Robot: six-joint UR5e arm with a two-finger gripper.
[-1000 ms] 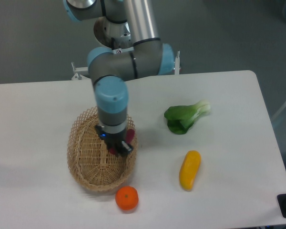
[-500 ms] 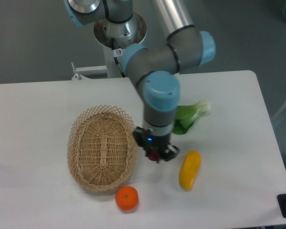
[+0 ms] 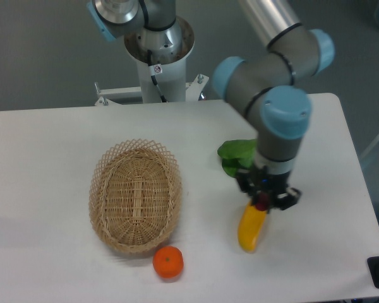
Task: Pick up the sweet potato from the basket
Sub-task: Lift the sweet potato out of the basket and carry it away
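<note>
- Gripper (image 3: 263,203) is sitting right of center in the frame, pointing down, fingers clamped on the sweet potato (image 3: 261,202). Only a small dark reddish bit of it is peeking out between the black fingers, so I can't really tell its shape or how it's tilted.
- So the sweet potato is hanging in the gripper, well to the right of the basket (image 3: 136,196), and not lying in it.
- Gripper is hovering right over the upper end of the yellow vegetable (image 3: 251,228), which is lying on the white table (image 3: 50,158) in the lower right part. Nothing is actually touching it.
- Basket is sitting left of center, oval, woven, light tan, and nothing is showing inside it.
- Round orange fruit (image 3: 168,262) is resting just below the basket's lower right edge, near the bottom of the frame, very close to the rim or maybe touching.
- Leafy green vegetable (image 3: 235,154) is poking out just left of the arm (image 3: 279,120), above the gripper, partly hidden behind the wrist.
- Arm is coming in from the top of the frame, grey with light blue joint caps, bending down toward the right side of the table.
</note>
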